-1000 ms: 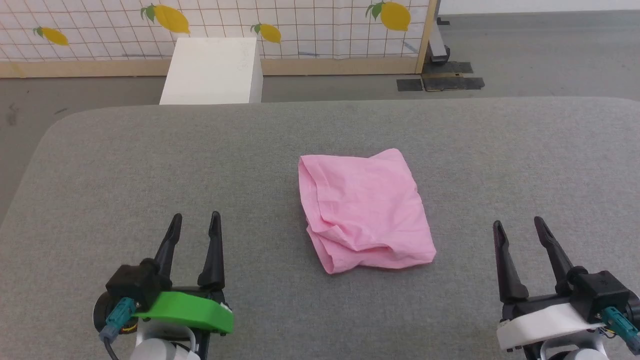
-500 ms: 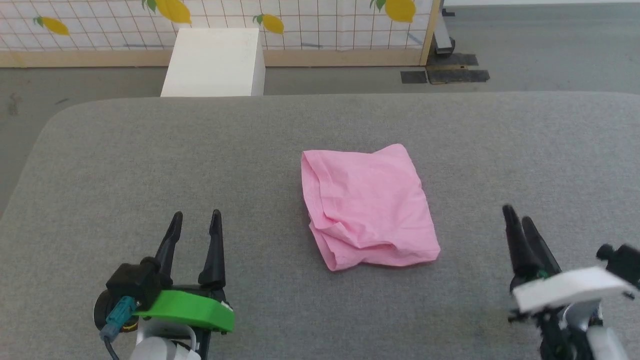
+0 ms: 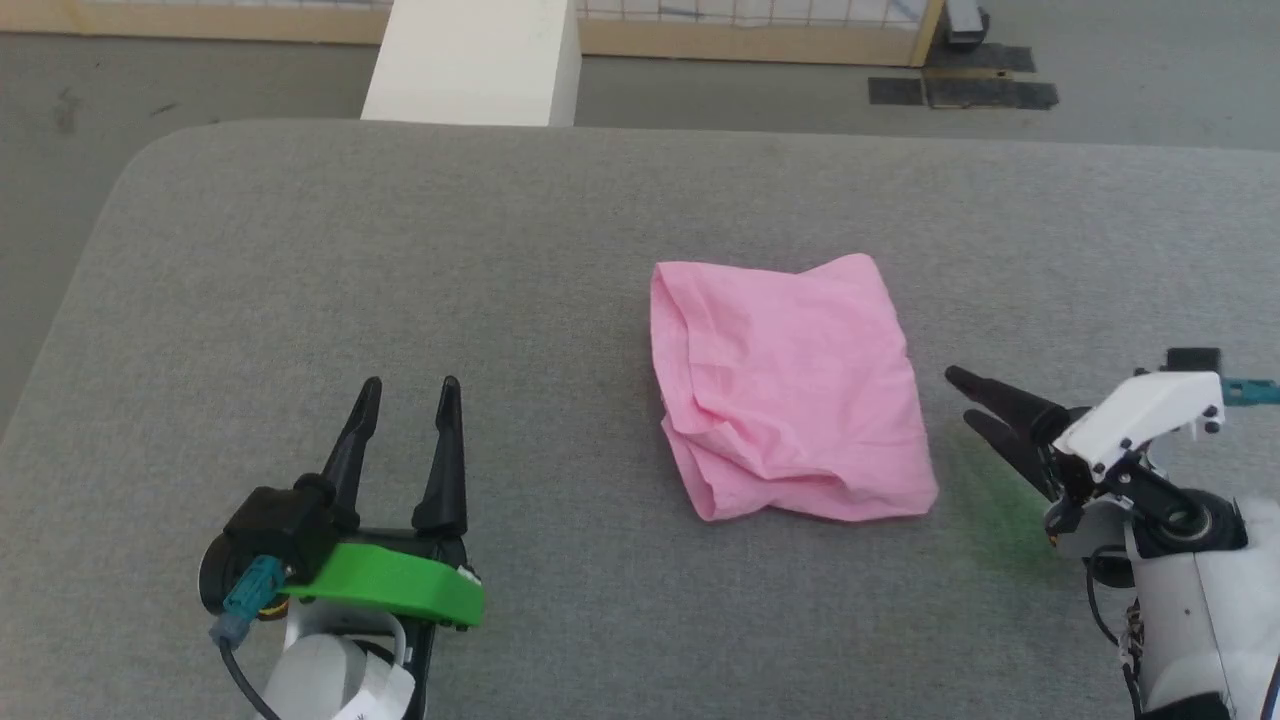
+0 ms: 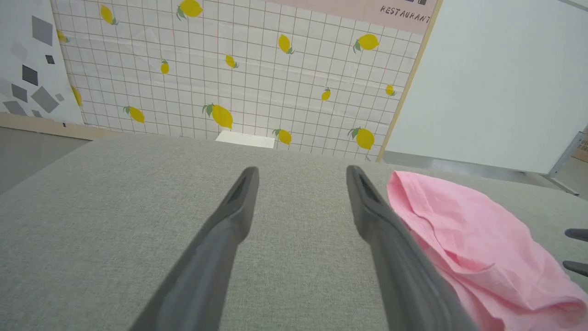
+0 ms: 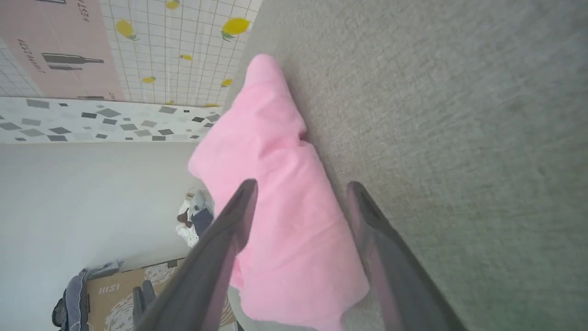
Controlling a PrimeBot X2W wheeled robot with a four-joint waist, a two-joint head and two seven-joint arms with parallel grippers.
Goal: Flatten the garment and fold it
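The pink garment (image 3: pixel 790 385) lies crumpled in a rough square at the middle of the grey padded table (image 3: pixel 400 260). My left gripper (image 3: pixel 405 390) stands open at the lower left, well to the left of the cloth, fingers pointing away from me. My right gripper (image 3: pixel 965 400) is open, turned on its side, its fingers pointing left at the garment's right edge, a short gap away. The left wrist view has the garment (image 4: pixel 464 243) to the right of the left gripper (image 4: pixel 301 177). In the right wrist view the garment (image 5: pixel 275 193) lies just beyond the right gripper (image 5: pixel 298 188).
A white box (image 3: pixel 470 60) stands on the floor beyond the table's far edge. A wooden-framed panel base (image 3: pixel 760 40) and dark floor mats (image 3: pixel 960 90) lie farther back. The table's rounded left corner (image 3: pixel 150 160) is well beyond the left gripper.
The head camera has tilted down and shifted. My right gripper has rolled onto its side and swung in toward the garment's right edge. The left gripper and garment stay put.
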